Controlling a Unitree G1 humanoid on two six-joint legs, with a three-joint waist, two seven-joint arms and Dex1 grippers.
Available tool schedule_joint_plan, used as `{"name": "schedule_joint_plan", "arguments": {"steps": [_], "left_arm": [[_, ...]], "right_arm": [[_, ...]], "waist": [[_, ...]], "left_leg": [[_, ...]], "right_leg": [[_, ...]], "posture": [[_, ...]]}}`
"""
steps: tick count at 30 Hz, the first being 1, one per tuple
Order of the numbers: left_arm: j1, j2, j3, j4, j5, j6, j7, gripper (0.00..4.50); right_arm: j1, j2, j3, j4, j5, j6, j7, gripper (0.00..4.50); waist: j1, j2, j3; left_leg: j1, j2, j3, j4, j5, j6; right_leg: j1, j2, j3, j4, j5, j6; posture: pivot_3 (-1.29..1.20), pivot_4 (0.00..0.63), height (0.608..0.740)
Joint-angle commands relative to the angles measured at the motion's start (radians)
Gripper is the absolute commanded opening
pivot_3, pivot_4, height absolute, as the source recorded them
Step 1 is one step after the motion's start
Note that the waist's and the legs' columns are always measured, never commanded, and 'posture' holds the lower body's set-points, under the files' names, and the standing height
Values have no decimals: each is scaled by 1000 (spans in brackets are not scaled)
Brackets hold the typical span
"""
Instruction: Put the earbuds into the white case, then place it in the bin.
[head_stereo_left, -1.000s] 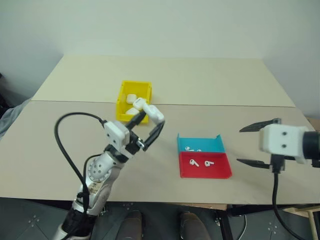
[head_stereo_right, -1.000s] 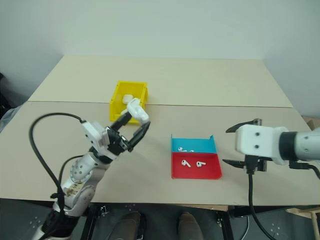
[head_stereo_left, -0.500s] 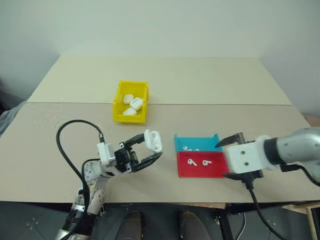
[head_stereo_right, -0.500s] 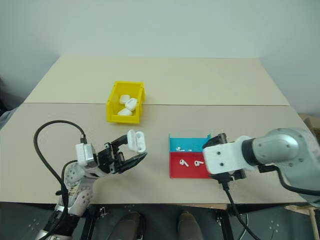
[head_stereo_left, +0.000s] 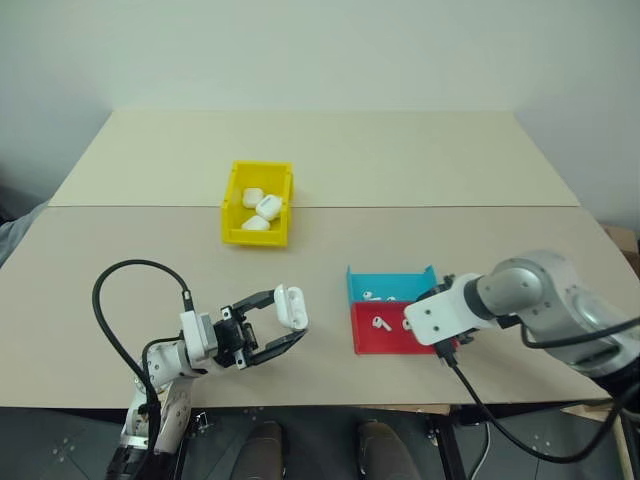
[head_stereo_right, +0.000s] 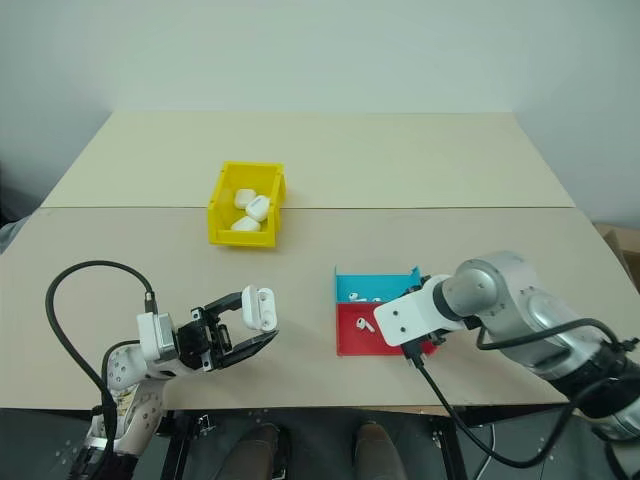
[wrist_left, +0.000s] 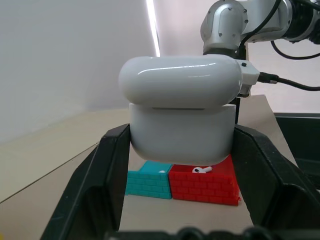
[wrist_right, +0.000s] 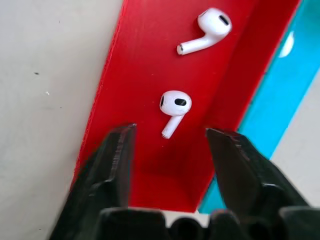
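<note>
Two pale tan tables (head_stereo_left: 330, 160) sit pushed together in front of a plain light wall. Near the front edge on the robot's left, the left gripper (head_stereo_left: 285, 325) squeezes the white case (head_stereo_left: 292, 306) between its two black fingers. The case is small, smooth and shiny, with round corners, and a thin line shows where the lid meets the body. The white case (wrist_left: 180, 107) has its lid open.

On the robot's right sits a flat red tray (head_stereo_left: 400, 335), and a blue tray (head_stereo_left: 392, 287) touches its far side. Two earbuds (wrist_right: 175, 109) lie in the red tray. They are tiny, white and shiny, each with a round head and a short stem. The right gripper (wrist_right: 170, 150) points down over the red tray with its fingers apart. One earbud lies just past the tips, and the fingers do not touch it.

The bin (head_stereo_left: 258, 203) is bright yellow with tall walls. It stands farther back on the table, well apart from both grippers, and has three white cases inside.
</note>
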Motion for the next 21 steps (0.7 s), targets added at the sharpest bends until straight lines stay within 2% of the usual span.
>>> {"name": "schedule_joint_plan", "arguments": {"steps": [1, 10, 21], "left_arm": [[13, -3, 7, -68, 4, -1, 30, 2745], [20, -3, 3, -76, 29, 2, 71, 2745], [33, 3, -3, -80, 56, 5, 89, 2745]], "right_arm": [[-22, 1, -16, -12, -13, -15, 57, 2309], [-42, 87, 3, 19, -86, 53, 99, 2309], [-65, 117, 6, 37, -105, -12, 135, 2309]], "waist": [[0, 0, 0], [-1, 0, 0], [0, 0, 0]], "left_leg": [[0, 0, 0, 0, 0, 0], [1, 0, 0, 0, 0, 0], [0, 0, 0, 1, 0, 0]], "right_leg": [[0, 0, 0, 0, 0, 0], [0, 0, 0, 1, 0, 0], [0, 0, 0, 1, 0, 0]], "posture": [[0, 150, 740], [0, 150, 740], [0, 150, 740]]}}
